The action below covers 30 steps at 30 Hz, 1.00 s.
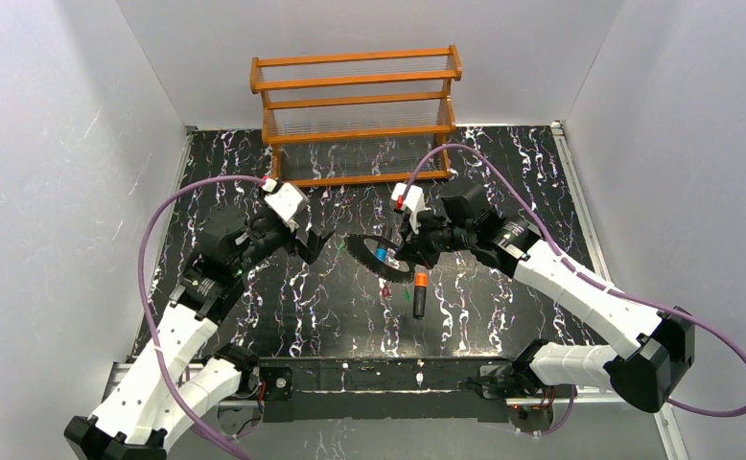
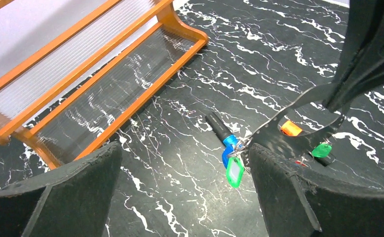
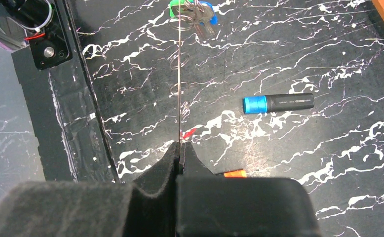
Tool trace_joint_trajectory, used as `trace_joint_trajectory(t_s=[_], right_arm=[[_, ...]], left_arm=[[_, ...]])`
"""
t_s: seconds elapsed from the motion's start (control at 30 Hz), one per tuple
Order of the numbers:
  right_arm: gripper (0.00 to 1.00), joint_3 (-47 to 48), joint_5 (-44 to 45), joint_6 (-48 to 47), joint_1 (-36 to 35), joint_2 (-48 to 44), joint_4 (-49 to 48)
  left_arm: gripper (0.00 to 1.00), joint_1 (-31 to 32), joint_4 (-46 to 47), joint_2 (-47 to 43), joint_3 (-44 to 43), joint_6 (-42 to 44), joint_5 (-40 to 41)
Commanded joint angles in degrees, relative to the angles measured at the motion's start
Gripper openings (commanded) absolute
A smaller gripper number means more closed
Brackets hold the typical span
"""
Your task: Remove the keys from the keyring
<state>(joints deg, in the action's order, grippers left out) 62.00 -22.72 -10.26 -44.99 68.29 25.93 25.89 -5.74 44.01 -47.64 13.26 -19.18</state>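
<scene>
My right gripper point(image 3: 180, 145) is shut on the edge of the keyring point(image 3: 179, 74), which shows edge-on as a thin line. At its far end hang a green key point(image 3: 177, 7) and a blue key point(image 3: 207, 11). In the left wrist view the keyring point(image 2: 271, 126) is a wide flat band, with the green key point(image 2: 235, 173) and blue key point(image 2: 226, 155) dangling from a small ring. Another green key point(image 2: 322, 149) lies on the table. My left gripper point(image 2: 185, 148) is open just short of the hanging keys, touching nothing. From above, the left gripper point(image 1: 323, 244) faces the keyring point(image 1: 360, 257) and the right gripper point(image 1: 409, 251).
A blue-capped black marker point(image 3: 278, 102) lies beside the keyring, and an orange-capped marker point(image 1: 419, 292) lies just in front of it. An orange wooden rack point(image 1: 355, 105) stands at the back of the black marbled table point(image 1: 503, 172). White walls close in both sides.
</scene>
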Motion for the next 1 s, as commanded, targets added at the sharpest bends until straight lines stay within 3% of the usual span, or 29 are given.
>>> trace_joint_trajectory(t_s=[0.0, 0.1, 0.27, 0.37, 0.43, 0.5, 0.67, 0.97], right_arm=[[0.01, 3.82, -2.27, -2.23, 0.16, 0.10, -1.72], [0.01, 3.92, -2.32, -2.73, 0.17, -0.09, -1.52], [0.01, 3.79, -3.38, -2.75, 0.15, 0.08, -1.15], [0.01, 3.68, -3.36, -2.75, 0.17, 0.08, -0.98], [0.01, 3.58, -3.54, -2.75, 0.17, 0.13, -0.97], [0.01, 3.56, -3.65, -2.82, 0.17, 0.17, -0.98], [0.01, 3.65, -4.34, -3.28, 0.17, 0.77, -0.64], [0.01, 5.68, -7.39, -7.36, 0.17, 2.04, 2.12]], left_arm=[[0.98, 0.61, 3.95, 1.33, 1.52, -3.54, 2.01], [0.98, 1.29, 5.45, 0.40, 3.32, -3.17, -1.97], [0.98, 1.62, 8.41, -0.03, 5.28, -5.15, 1.06], [0.83, 1.86, 7.90, 0.21, 5.10, -5.22, -1.20], [0.66, 1.97, 8.18, 0.25, 5.18, -5.26, -1.56], [0.97, 1.97, 8.26, 0.14, 5.19, -6.08, 0.76], [0.98, 2.05, 9.05, -0.33, 6.30, -5.20, -2.22], [0.98, 2.95, 11.34, 1.65, 7.61, -5.79, -15.92]])
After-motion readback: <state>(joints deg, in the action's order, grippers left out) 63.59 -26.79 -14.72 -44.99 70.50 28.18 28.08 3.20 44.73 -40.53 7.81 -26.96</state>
